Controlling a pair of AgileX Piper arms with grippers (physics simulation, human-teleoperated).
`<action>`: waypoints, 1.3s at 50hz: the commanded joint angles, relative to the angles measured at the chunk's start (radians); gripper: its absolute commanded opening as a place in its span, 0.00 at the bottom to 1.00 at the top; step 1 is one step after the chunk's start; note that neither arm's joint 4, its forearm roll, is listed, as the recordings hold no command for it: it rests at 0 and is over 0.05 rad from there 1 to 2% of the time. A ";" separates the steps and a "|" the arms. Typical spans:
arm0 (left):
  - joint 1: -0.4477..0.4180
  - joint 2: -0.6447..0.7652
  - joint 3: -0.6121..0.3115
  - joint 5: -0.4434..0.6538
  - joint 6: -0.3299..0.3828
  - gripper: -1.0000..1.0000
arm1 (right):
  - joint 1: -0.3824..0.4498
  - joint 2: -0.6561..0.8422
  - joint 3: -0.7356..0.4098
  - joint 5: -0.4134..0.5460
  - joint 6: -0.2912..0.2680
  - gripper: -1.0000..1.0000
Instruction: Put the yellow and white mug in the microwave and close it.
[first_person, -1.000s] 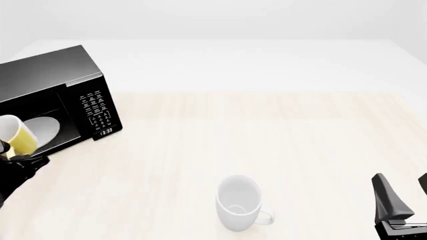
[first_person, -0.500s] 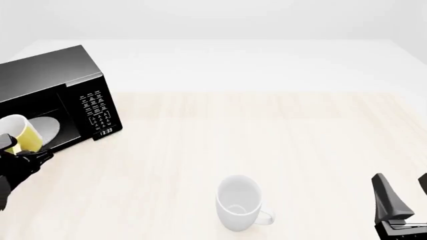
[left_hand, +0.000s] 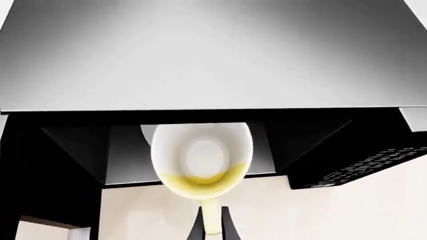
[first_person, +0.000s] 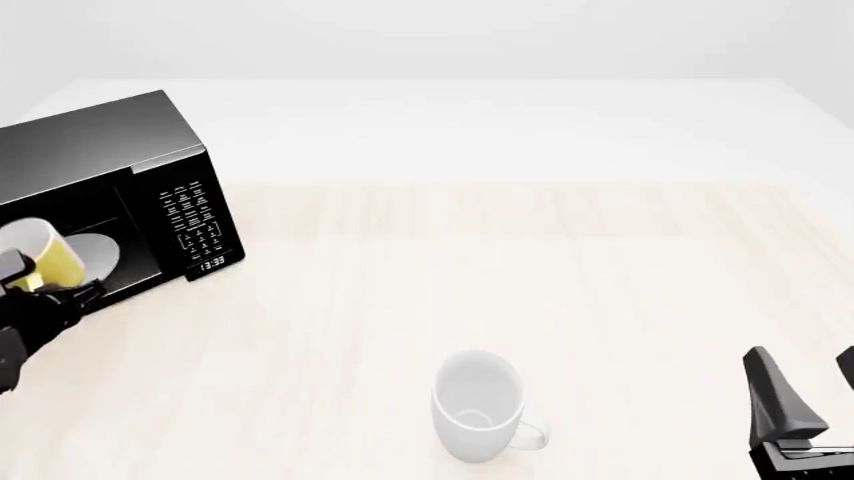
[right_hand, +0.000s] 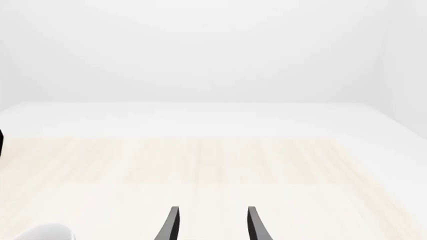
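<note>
The left hand (first_person: 30, 290) is clamped on the yellow handle of the yellow and white mug (first_person: 40, 255), its dark fingers (left_hand: 228, 227) pinching it from both sides. The mug hangs tilted at the open mouth of the microwave (first_person: 114, 160), its white inside facing back toward the left wrist, in front of the round white turntable plate (first_person: 94, 252). Nothing lies between the mug and the opening.

The microwave is a glossy black box at the far left of the desk (first_person: 534, 270), with a white-marked button panel (first_person: 190, 220) on its front.

An all-white mug (first_person: 478, 403), smooth and rounded, stands upright near the front edge, well apart from the microwave. The right hand (right_hand: 211, 225) hovers with its fingers spread over pale wood-grain desk, holding nothing.
</note>
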 joint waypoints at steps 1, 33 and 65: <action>0.003 0.023 -0.061 0.021 -0.012 0.00 | 0.000 0.000 0.000 0.000 0.000 1.00; 0.038 0.114 -0.247 0.094 -0.032 0.00 | 0.001 0.001 0.000 0.000 -0.001 1.00; 0.069 0.246 -0.319 0.078 -0.019 0.00 | 0.001 0.002 0.000 -0.001 -0.001 1.00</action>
